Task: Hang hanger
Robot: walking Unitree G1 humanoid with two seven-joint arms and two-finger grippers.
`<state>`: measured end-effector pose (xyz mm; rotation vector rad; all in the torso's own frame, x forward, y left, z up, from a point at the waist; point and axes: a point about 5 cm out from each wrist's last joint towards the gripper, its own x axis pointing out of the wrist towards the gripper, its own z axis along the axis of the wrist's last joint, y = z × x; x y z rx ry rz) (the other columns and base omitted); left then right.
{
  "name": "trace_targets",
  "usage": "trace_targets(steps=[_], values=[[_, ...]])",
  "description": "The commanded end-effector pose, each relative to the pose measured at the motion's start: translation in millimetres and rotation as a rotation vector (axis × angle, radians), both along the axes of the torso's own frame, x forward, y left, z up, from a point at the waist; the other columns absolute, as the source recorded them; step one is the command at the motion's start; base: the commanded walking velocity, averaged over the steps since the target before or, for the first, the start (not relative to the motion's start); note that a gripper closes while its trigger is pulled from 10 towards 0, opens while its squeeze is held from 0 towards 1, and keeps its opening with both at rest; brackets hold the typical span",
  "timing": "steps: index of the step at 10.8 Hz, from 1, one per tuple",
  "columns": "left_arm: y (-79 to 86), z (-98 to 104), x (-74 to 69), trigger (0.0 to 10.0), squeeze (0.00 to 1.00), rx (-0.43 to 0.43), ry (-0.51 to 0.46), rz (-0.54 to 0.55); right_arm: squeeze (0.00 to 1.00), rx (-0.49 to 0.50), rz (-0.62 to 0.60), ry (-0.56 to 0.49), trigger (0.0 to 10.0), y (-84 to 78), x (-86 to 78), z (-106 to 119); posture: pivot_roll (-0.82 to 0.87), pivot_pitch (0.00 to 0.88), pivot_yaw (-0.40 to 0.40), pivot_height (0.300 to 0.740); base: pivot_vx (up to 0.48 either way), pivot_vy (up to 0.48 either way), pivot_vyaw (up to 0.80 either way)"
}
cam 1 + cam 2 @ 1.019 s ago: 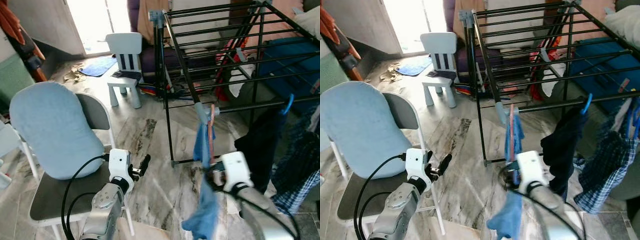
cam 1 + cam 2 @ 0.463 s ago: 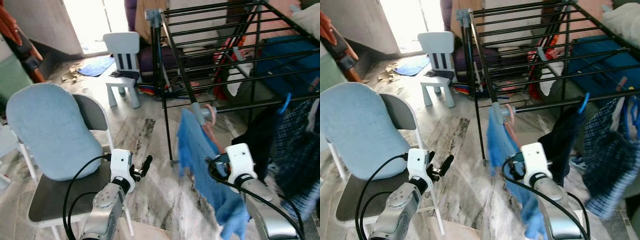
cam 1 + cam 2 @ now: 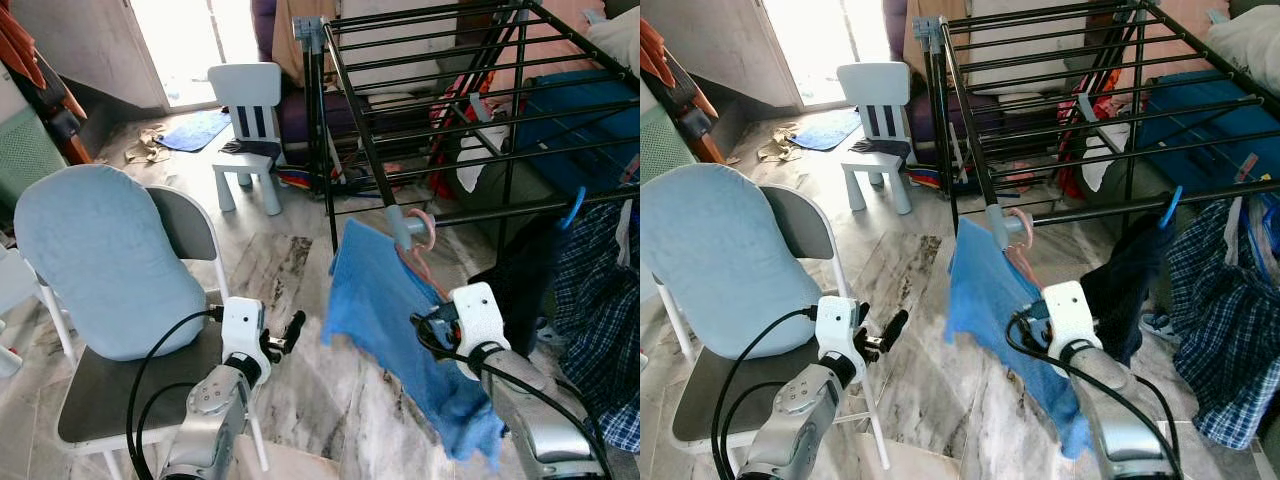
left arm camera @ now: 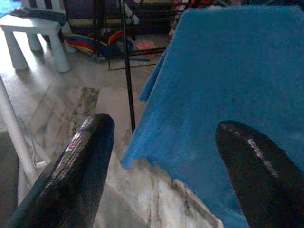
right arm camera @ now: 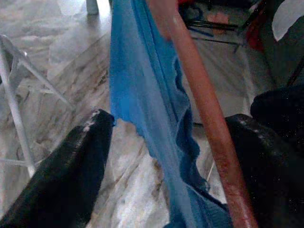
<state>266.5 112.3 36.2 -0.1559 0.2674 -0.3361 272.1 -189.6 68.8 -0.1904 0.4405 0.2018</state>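
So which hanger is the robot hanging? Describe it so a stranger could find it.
Find the black drying rack. At its near front corner a pink hanger hooks the rail, above the right gripper. Unlike the blue hanger, it carries a blue cloth.

A bright blue cloth point(image 3: 395, 330) is carried on a pink hanger point(image 3: 422, 245). The rack point(image 3: 440, 110) is black with grey joints. A pale blue cushion point(image 3: 105, 260) is set on a grey chair point(image 3: 190, 225) with white legs. A small white chair point(image 3: 250, 125) with dark slats is seen behind. A blue-and-white checked garment point(image 3: 600, 300) is hung by a black one point(image 3: 525, 275). The floor point(image 3: 290, 290) is grey-veined marble.
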Motion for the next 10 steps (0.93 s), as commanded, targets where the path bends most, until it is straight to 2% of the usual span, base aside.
trace_targets(steps=[1, 4, 5, 6, 8, 9, 10], values=[[1.4, -1, 1.5, 10.0, 0.0, 0.021, 0.014, 0.005, 0.0, 0.014, 0.006, -0.016, 0.0, -1.3, 5.5, 3, -0.24, 0.0, 0.097, 0.74, 0.0, 0.0, 0.0], [1.2, -2, 2.3, 10.0, 0.0, 0.027, 0.02, 0.011, 0.0, 0.01, 0.027, -0.039, 0.0, -4.6, 16.9, 9, -0.23, 0.0, 0.092, 0.74, 0.0, 0.0, 0.0], [1.3, -3, 2.2, 10.0, 0.0, 0.028, 0.023, 0.013, 0.0, 0.012, 0.044, -0.047, 2.0, -3.3, 19.0, 10, -0.23, 0.0, 0.092, 0.74, 0.0, 0.0, 0.0], [1.2, -3, 2.0, 10.0, 0.0, 0.029, 0.026, 0.014, 0.0, 0.005, 0.057, -0.062, 10.0, -2.1, 22.7, 14, -0.23, 0.0, 0.094, 0.74, 0.0, 0.0, 0.0], [1.0, -4, 1.9, 10.0, 0.0, 0.035, 0.034, 0.011, 0.0, -0.006, 0.073, -0.073, 10.0, -0.8, 24.3, 18, -0.23, 0.0, 0.095, 0.74, 0.0, 0.0, 0.0], [0.7, -5, 1.9, 10.0, 0.0, 0.038, 0.039, 0.008, 0.0, -0.018, 0.074, -0.073, 9.3, -1.1, 24.4, 19, -0.24, 0.0, 0.095, 0.74, 0.0, 0.0, 0.0], [0.7, -5, 1.8, 10.0, 0.0, 0.04, 0.043, 0.007, 0.0, -0.018, 0.073, -0.072, 3.7, -1.1, 24.4, 20, -0.24, 0.0, 0.095, 0.74, 0.0, 0.0, 0.0]])
